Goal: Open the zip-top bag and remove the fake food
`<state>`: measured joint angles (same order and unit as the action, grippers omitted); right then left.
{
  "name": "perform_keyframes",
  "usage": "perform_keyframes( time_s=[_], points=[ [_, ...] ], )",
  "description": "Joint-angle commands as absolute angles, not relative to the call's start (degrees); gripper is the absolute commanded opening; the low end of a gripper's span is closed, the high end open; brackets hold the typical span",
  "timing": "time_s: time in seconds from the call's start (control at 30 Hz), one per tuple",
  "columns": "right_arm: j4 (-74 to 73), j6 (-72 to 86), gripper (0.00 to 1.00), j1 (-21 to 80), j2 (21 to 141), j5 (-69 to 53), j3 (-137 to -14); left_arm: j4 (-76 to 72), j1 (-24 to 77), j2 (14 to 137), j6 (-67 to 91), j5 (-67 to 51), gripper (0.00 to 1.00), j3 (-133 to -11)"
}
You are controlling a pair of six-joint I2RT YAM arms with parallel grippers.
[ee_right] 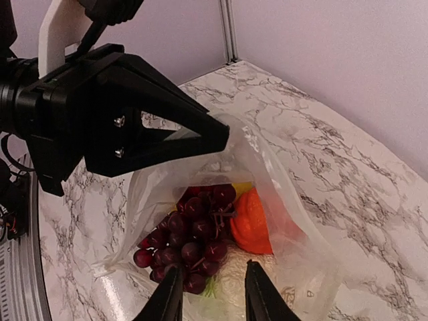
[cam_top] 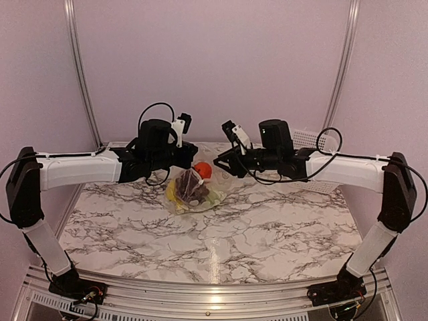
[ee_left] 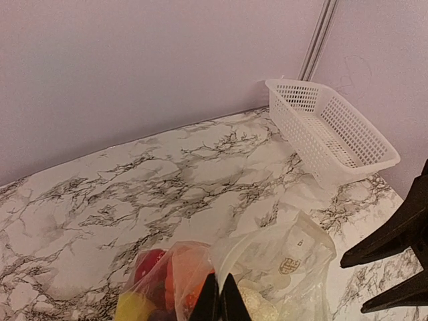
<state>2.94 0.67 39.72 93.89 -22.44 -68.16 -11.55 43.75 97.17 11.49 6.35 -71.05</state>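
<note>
**A:** Where is the bag relative to the grippers?

**B:** The zip-top bag point(cam_top: 195, 190) sits on the table between the two arms, toward the far side. The left gripper point(ee_left: 219, 299) is clenched on the clear film at the bag's top, fingers pressed together, with that edge held up off the table. The right gripper point(ee_right: 214, 267) is just beside the other side of the bag's top, facing the left one. Its jaws stand apart. Whether they touch the plastic cannot be told.

**A:** And the fake food?

**B:** The fake food point(ee_right: 207, 241) is inside the bag, heaped at the bottom. Seen from the right wrist, a bunch of dark purple grapes point(ee_right: 190, 234) lies against an orange-red piece point(ee_right: 253, 224). The left wrist view also shows a cream lumpy piece point(ee_left: 259, 306) and a yellow piece point(ee_left: 130, 309).

**A:** What about the surface and the room?

**B:** The tabletop point(cam_top: 267, 227) is white marble pattern with grey veins. Pale lilac walls point(cam_top: 214, 60) close it in at the back and sides. A white lattice basket point(ee_left: 331, 127) sits in the far right corner against the wall, well apart from the bag.
</note>
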Motion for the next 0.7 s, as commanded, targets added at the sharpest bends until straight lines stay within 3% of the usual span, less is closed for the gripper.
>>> perform_keyframes(
  time_s=[0.0,0.67],
  points=[
    [3.29,-1.34,0.28,41.26,97.38,-21.38,-72.62,-13.67,43.86,97.98,10.62,4.71,0.0,-70.77],
    [7.74,3.11,0.27,42.2,113.11,-22.81,-81.99,-14.86,43.83,97.25,10.29,4.91,0.0,-69.4]
  ],
)
